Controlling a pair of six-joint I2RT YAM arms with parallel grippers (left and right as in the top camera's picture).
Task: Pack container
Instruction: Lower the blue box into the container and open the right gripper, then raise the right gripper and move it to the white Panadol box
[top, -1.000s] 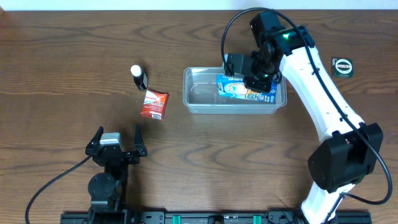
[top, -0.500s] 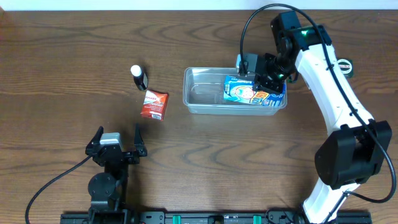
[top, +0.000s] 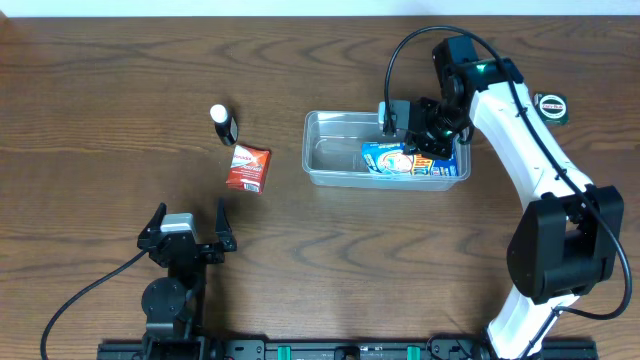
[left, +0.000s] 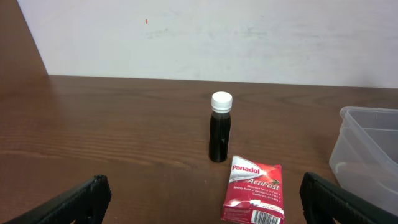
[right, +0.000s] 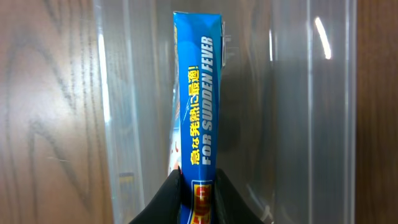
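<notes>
Wood-grain counter (top: 90, 80), white wall beyond. Container (top: 335, 150) sits flat on counter, directly under my right hand (top: 425, 135). Right hand closed narrow on blue box (top: 400, 158); fingertips pinch both faces. Box inside container's right end. Red packet (top: 247, 167) lies flat left of container, apart from it. Dark bottle (top: 224, 124), white cap, stands upright beyond packet, further from container. My left hand (top: 186, 228) well apart from container on packet side, spread wide, holding nothing.
</notes>
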